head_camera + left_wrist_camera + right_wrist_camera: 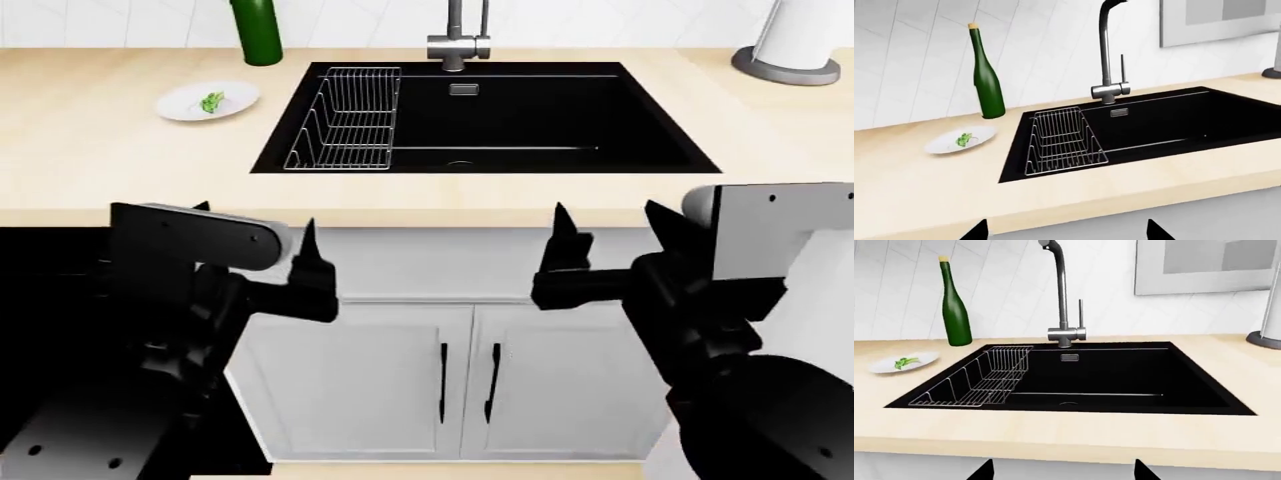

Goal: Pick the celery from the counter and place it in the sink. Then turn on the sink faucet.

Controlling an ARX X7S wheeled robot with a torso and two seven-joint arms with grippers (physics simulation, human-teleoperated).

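The celery (211, 101) is a small green stalk lying on a round white plate (180, 106) on the beige counter (107, 160), left of the black sink (534, 120). It also shows in the left wrist view (964, 139) and the right wrist view (905, 361). The grey faucet (458, 40) stands behind the sink with its thin lever upright (1080, 315). My left gripper (255, 215) and right gripper (607, 210) are both open and empty. They hover in front of the counter's front edge, far from the celery.
A tall dark green bottle (256, 30) stands behind the plate. A wire rack (350, 130) sits in the sink's left part, with a round drain (458, 163) beside it. A paper towel holder (794, 45) stands at the back right. White cabinet doors (467, 380) are below the counter.
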